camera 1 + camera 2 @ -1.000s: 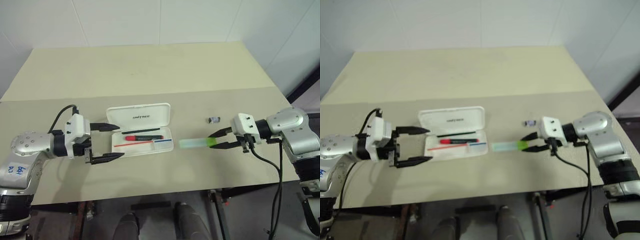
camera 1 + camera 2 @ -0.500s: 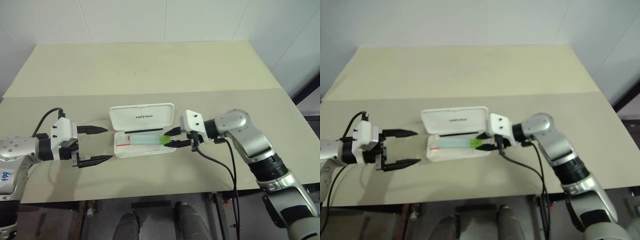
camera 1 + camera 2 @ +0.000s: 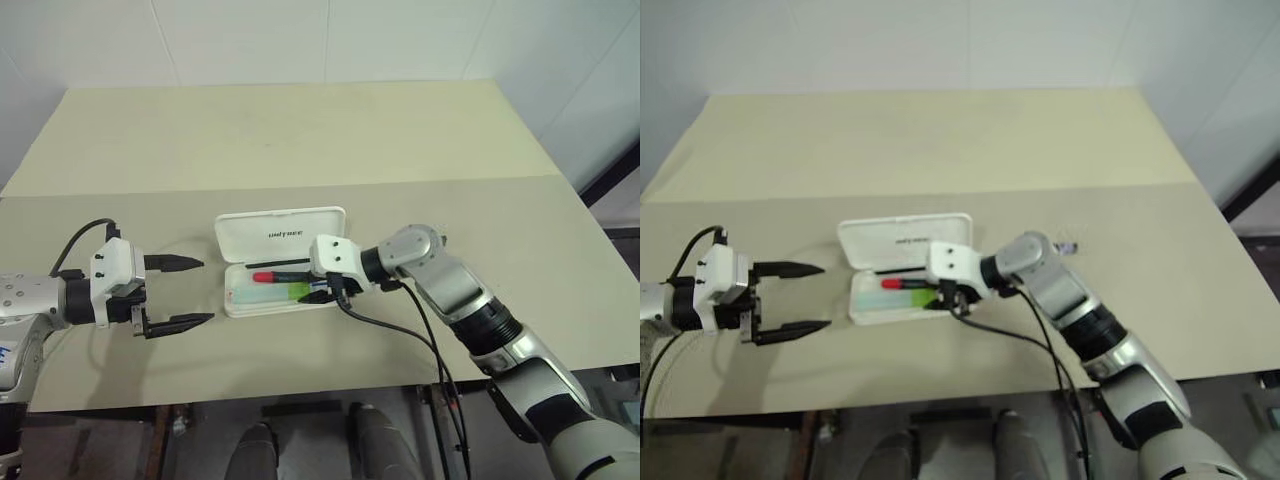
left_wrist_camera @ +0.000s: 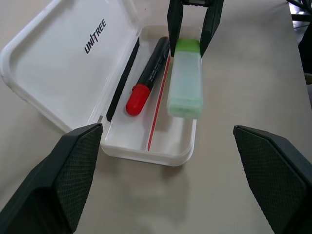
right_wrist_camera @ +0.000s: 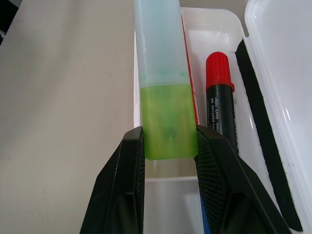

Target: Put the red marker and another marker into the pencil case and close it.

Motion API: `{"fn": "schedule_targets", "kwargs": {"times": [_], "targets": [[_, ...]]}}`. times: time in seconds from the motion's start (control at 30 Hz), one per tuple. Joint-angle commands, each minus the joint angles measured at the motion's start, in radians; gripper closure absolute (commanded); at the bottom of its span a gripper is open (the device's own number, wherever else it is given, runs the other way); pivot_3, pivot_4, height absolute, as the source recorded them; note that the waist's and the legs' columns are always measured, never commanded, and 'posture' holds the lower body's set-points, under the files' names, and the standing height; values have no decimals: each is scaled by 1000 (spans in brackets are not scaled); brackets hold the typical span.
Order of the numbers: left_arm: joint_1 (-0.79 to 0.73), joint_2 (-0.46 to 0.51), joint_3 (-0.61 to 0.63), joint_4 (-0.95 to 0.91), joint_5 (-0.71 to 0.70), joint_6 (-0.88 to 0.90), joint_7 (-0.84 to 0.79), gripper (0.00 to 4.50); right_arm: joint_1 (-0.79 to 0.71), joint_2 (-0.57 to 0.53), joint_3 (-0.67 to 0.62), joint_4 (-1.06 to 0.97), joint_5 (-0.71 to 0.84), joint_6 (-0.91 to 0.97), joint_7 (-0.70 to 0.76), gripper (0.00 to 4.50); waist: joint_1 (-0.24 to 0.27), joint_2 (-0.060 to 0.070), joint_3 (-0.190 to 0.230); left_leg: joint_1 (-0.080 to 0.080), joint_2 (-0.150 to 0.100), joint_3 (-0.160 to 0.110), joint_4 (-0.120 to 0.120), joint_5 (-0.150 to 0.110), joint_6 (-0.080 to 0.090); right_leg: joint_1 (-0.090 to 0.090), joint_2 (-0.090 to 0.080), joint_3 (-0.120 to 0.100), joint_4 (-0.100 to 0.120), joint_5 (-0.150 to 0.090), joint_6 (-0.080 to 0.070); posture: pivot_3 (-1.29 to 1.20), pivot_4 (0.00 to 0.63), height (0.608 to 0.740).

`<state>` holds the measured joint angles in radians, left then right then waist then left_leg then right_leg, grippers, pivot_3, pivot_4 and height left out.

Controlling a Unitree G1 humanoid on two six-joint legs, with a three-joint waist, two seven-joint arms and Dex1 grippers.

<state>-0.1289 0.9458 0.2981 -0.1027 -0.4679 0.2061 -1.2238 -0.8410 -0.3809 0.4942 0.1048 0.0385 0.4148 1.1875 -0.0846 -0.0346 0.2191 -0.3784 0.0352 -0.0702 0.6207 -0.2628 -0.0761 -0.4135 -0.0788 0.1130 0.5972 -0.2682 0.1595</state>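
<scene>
Since a second ago, the right gripper point(image 3: 318, 287) has swung from the right side of the frame to the open pencil case point(image 3: 282, 302) at centre, carrying the green highlighter point(image 4: 185, 83) with it. Its jaws pinch the lime cap, and the pale body hangs over the tray, beside the red marker point(image 4: 147, 76) that lies inside.

Nearest the lower left edge, the left gripper point(image 3: 176, 292) hovers with its jaws spread wide and empty, apart from the case.

Everything sits on a beige table point(image 3: 300, 140) that meets white wall panels across the top of the frame.

In the head views the right gripper covers part of the highlighter's cap. A small dark object point(image 3: 1068, 245) past the right arm is too small to make out.
</scene>
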Motion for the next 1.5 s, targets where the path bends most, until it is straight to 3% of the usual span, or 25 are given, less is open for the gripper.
{"fn": "schedule_targets", "kwargs": {"times": [0.03,1.13,1.17,1.4,1.43,1.5], "targets": [[5,7,24,-18,-4,-10,8,0,-24,29,7,14,-5,4,-6,3398,0,0,0,0,0,0,0,0,0,0,0,0,0,0,0,0,150,740],[-20,-21,-6,-39,-4,-7,42,0,-74,54,18,112,-62,-47,57,3398,-1,0,0,0,0,0,0,0,0,0,0,0,2,0,0,0,150,740],[-22,-21,-8,-39,-4,-7,42,0,-73,51,20,110,-62,-46,62,2672,-1,0,0,0,0,0,0,0,0,0,0,0,2,0,0,0,150,740],[-32,-23,-20,-33,-3,-10,44,0,-72,50,18,111,-64,-50,61,325,-1,0,0,0,0,0,0,0,0,0,0,0,2,-1,0,0,150,740],[-33,-23,-20,-33,-3,-11,44,0,-76,52,14,113,-65,-52,59,39,-1,0,0,0,0,0,0,0,0,0,0,0,2,-1,0,0,150,740],[-34,-22,-22,-31,-3,-12,44,0,-82,55,7,113,-62,-49,59,39,-1,0,0,0,0,0,0,0,0,0,0,0,2,-1,0,0,150,740]]}}
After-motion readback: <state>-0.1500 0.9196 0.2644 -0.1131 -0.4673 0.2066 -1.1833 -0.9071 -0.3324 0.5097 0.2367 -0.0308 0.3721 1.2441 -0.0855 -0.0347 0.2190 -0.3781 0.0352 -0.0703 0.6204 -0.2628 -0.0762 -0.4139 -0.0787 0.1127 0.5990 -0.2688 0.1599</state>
